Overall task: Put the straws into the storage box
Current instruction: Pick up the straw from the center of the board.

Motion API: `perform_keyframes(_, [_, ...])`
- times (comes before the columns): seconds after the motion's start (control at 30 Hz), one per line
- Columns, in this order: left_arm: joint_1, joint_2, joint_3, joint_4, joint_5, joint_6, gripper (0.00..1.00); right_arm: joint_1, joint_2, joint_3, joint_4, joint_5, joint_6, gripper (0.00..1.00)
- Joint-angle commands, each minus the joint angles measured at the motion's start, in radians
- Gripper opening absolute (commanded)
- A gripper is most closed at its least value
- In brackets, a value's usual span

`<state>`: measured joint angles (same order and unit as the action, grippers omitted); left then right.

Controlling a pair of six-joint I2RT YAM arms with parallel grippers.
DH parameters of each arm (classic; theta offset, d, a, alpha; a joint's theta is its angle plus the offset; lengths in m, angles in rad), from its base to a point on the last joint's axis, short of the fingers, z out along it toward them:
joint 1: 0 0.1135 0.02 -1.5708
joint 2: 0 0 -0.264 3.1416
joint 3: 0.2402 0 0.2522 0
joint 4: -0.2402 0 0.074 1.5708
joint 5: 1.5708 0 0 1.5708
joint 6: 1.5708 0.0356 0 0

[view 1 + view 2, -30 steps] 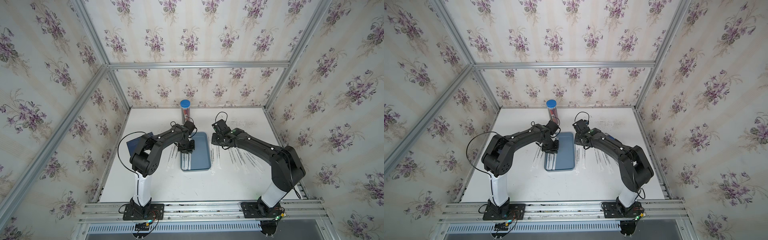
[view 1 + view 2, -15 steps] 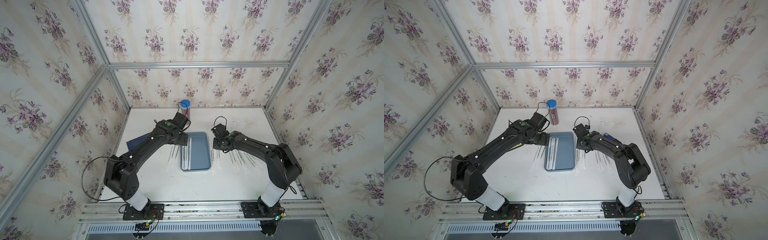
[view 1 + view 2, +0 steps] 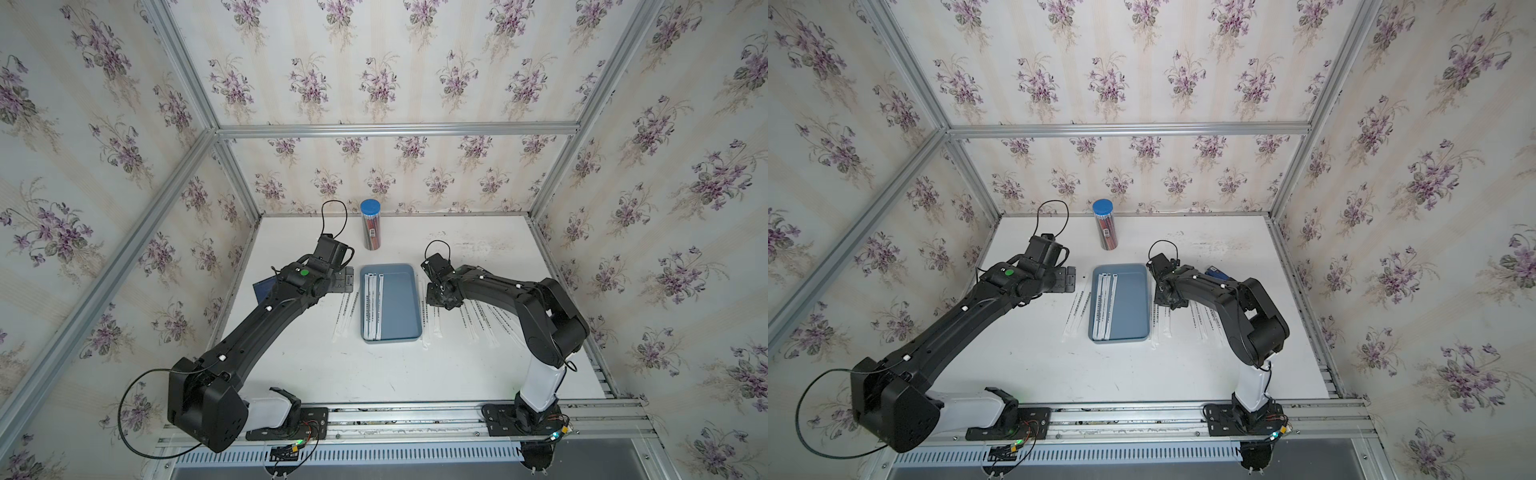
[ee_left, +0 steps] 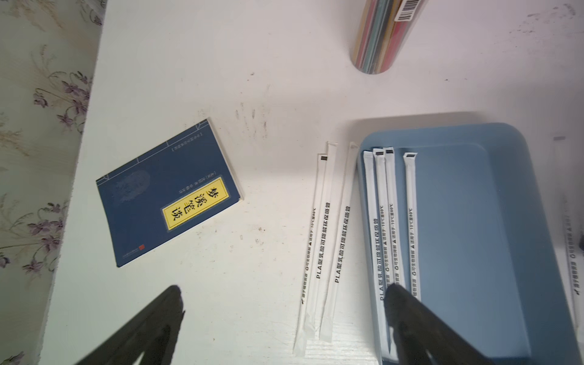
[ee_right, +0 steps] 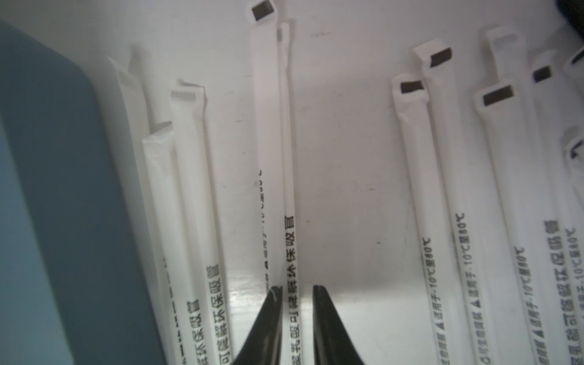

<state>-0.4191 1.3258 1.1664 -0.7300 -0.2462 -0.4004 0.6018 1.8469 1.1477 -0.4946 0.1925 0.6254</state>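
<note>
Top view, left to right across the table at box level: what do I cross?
Blue book → three loose straws → box, with four straws along its left side → straws right of the box.

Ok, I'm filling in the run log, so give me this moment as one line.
left gripper open, empty, beside storage box | right gripper astride one straw on table, not clamped | four straws in box

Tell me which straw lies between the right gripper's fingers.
The straw that runs between the tips of the right gripper, lettering upward; the other straws lie outside them.
</note>
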Motion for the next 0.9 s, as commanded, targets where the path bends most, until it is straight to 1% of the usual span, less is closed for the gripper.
perform_keyframes(0.0, [0.002,0.000,-0.006,0.041,0.055,-0.002,1.00,-0.005,0.013,-0.001,0.005,0.005,-0.008,0.20])
perform_keyframes(0.43, [0.002,0.021,-0.011,0.061,0.118,-0.020,1.00,-0.024,0.046,-0.014,0.026,0.011,-0.029,0.25])
perform_keyframes(0.57, [0.002,0.023,-0.014,0.060,0.120,-0.020,1.00,-0.025,0.061,-0.031,0.039,0.010,-0.024,0.22])
perform_keyframes(0.7, [0.002,0.024,-0.023,0.062,0.114,-0.020,1.00,-0.025,0.037,-0.050,0.044,0.016,-0.016,0.16])
perform_keyframes(0.87, [0.002,0.033,-0.024,0.068,0.122,-0.020,1.00,-0.026,0.002,-0.041,0.026,0.027,-0.016,0.15])
